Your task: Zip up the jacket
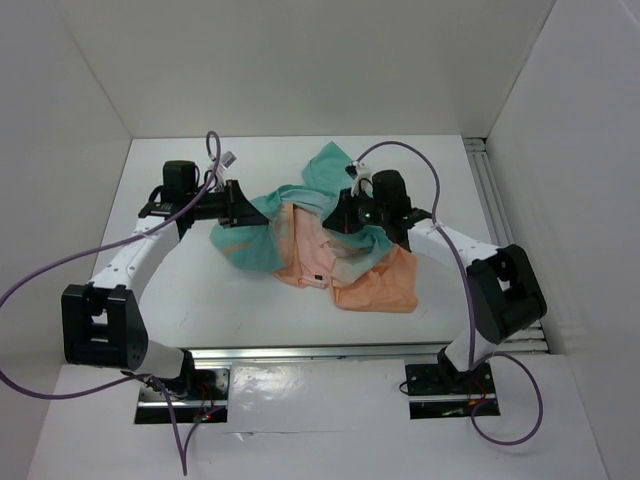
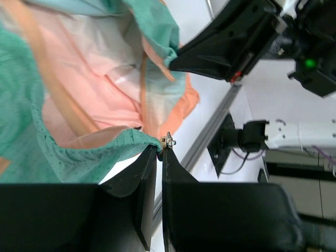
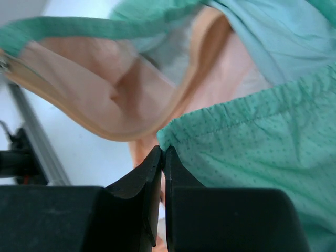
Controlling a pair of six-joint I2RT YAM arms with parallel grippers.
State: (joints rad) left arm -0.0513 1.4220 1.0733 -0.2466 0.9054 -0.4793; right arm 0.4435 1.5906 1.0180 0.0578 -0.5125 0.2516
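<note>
Jacket (image 1: 345, 265) crumpled, left claw (image 2: 161, 150) pinching teal hem — right claw (image 3: 163, 155) likewise

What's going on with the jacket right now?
Both arms are pinching the jacket, which lies crumpled on the table. The left gripper is shut on a teal hem corner, right beside a small metal zipper piece. The right gripper is shut on another teal hem edge. The front gapes open between them with the peach inside showing, and nothing is zipped yet.

Bright, even light; blurry close-ups.
</note>
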